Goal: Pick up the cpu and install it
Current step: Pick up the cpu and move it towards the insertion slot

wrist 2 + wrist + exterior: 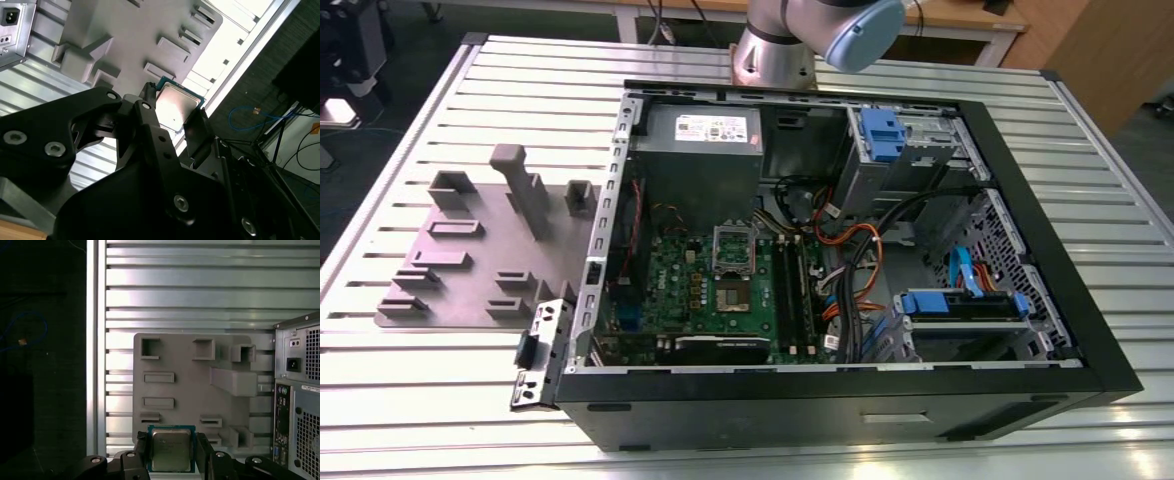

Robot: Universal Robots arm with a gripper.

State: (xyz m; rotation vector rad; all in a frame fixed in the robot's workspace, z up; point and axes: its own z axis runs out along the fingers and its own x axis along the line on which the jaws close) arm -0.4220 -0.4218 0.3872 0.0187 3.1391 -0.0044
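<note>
The cpu [171, 450] is a small square chip with a silvery top and a green-blue rim. It sits clamped between the two black fingers of my gripper [171, 456], which is shut on it. In the second wrist view the cpu [176, 104] shows edge-on between the fingers [196, 131] of the gripper [172, 114]. I hold it well above the grey fixture plate [190, 390], off the case. In the exterior view the green motherboard [720, 290] lies inside the open case, with its silver socket frame [734, 255] near the middle.
The open black computer case [1041, 300] lies on the slatted metal table [440, 400], full of cables and blue drive brackets [967, 303]. The grey fixture plate [480, 250] with raised blocks lies at the exterior view's left. The arm's base [781, 45] stands behind the case.
</note>
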